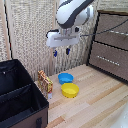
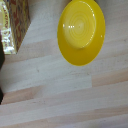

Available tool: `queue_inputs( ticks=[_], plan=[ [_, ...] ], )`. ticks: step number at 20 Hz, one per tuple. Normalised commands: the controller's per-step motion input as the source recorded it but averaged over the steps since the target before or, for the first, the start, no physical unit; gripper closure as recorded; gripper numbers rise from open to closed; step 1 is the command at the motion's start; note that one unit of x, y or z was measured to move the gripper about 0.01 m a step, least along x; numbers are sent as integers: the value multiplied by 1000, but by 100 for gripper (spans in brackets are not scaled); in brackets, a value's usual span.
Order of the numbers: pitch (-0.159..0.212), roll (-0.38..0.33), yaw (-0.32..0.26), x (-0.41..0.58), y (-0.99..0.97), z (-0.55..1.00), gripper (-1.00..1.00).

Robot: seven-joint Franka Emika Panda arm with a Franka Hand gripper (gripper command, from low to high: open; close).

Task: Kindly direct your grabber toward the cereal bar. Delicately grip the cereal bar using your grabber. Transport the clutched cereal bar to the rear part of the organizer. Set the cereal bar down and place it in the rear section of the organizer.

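The task looks barely begun — nothing is gripped and nothing has been moved into the bin. In the exterior view the claw [image 1: 61,51] hangs high above the wooden bench [image 1: 95,100], its two blue-tipped fingers [image 1: 55,52] pointing down with a visible gap between them and nothing held.

The cereal bar [image 1: 45,81] stands on the bench upright beside the organizer [image 1: 20,97], at about seven o'clock from the claw and well below it. The wrist view catches only one edge of the cereal bar's orange packet [image 2: 13,25]; the claw's own fingers do not show there.

Two bowls lie near the bar: a blue bowl [image 1: 65,78] and, just in front of it, a yellow bowl [image 1: 70,90], which fills much of the wrist view [image 2: 81,31]. So the camera, and likely the claw, sits more over the yellow bowl than over the bar. A brown drawer cabinet [image 1: 112,42] stands at about three o'clock from the claw.

By my reading every step remains — shifting over the bar, descending, closing gently on it, carrying it to the organizer's rear section and releasing it there. The organizer's compartments, as far as they show, look empty.
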Motion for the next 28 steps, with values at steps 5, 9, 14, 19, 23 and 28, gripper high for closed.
queue_inputs(
  ticks=[5,9,14,19,23,28],
  plan=[
    [12,-74,-47,183,774,-275,-100],
    [16,-74,-51,230,750,-282,-100],
    [31,-56,-22,339,525,-310,-100],
    [47,-97,31,327,389,-474,-100],
    [40,-105,132,287,156,-472,-100],
    [27,-132,229,288,46,-361,-100]
  ],
)
